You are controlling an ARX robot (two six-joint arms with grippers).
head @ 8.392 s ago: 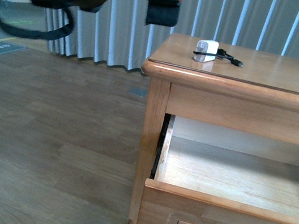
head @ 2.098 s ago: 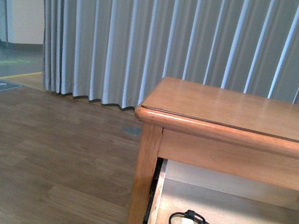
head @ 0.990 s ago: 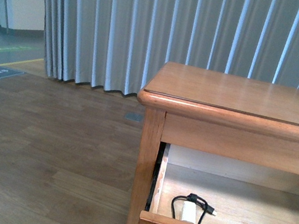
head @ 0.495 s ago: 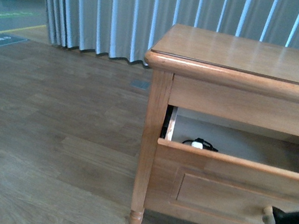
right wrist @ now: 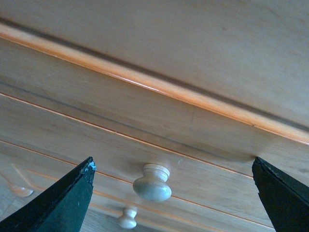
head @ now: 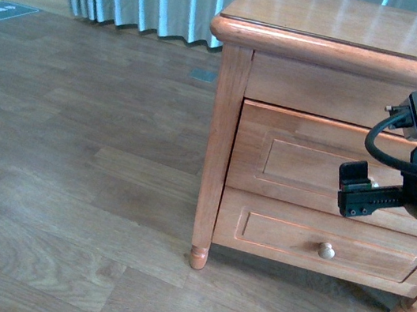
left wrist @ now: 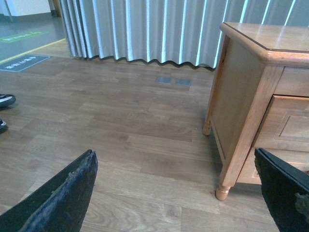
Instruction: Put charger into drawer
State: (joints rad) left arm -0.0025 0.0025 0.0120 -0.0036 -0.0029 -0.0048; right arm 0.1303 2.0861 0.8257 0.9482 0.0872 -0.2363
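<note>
Charger: not visible in any view; judged to lie inside the closed drawer, as an earlier picture shows it there with the drawer still open.

Drawer (head: 312,161): centre right of the front view, front flush with the frame of the cabinet (head: 224,126), no gap showing along the left edge.

Drawer knob (right wrist: 152,182): lower middle of the right wrist view, pale and round, free between the two dark tips; partly visible between the fingers in the front view.

Lower drawer (head: 322,243): just beneath, shut, its own knob (head: 326,250) in plain sight.

Right end effector (right wrist: 171,193): spread wide, gripping nothing, close to the drawer front, tips either side of the knob without touching it.

Left end effector (left wrist: 176,193): spread wide, empty, low over the floor (head: 75,142), well apart from the cabinet.

Stage: probably finished, apart from backing away.

Risk, snagging: a tip catching the knob on withdrawal could drag the drawer open again.

Risk, pinched cable: a loop trapped at the drawer edge could stop a full close; no cable visible at the seam.

Risk, collision: a sideways swing of the right arm this near the wood could scrape the panel or nudge the cabinet.
</note>
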